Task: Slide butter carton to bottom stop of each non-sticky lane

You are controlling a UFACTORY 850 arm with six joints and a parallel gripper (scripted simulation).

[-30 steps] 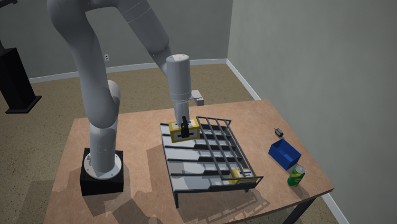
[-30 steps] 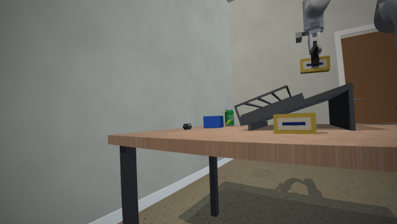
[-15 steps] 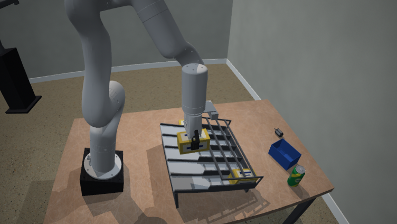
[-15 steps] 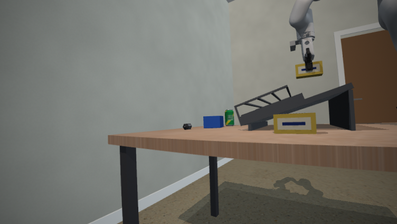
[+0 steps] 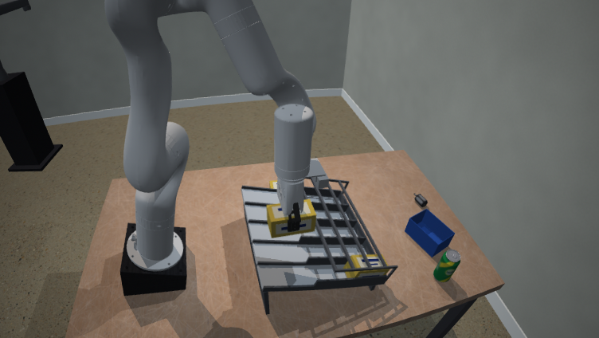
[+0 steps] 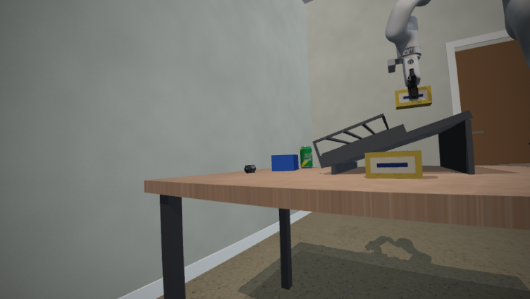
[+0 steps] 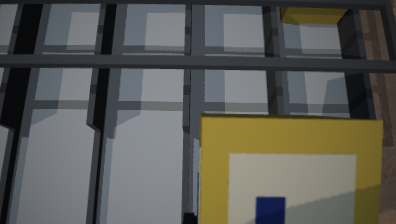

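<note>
My gripper (image 5: pixel 294 218) is shut on a yellow butter carton (image 5: pixel 292 216) with a white face and blue bar. It holds the carton clear above the upper half of the grey sloped shelf (image 5: pixel 310 237); I cannot tell which lane lies beneath it. In the side view the gripper (image 6: pixel 411 88) and the held carton (image 6: pixel 413 99) hang above the shelf's high end (image 6: pixel 393 139). A second carton (image 5: pixel 364 265) sits at the bottom stop of the nearest lane and shows in the wrist view (image 7: pixel 312 14). A third carton (image 6: pixel 393 163) lies on the table behind the shelf, mostly hidden by my arm in the overhead view (image 5: pixel 273 183).
A blue bin (image 5: pixel 428 232), a green can (image 5: pixel 446 265) and a small black object (image 5: pixel 420 199) stand on the table to the right of the shelf. A barred rack covers the shelf's lower half. My arm's base (image 5: pixel 154 260) stands at the table's left.
</note>
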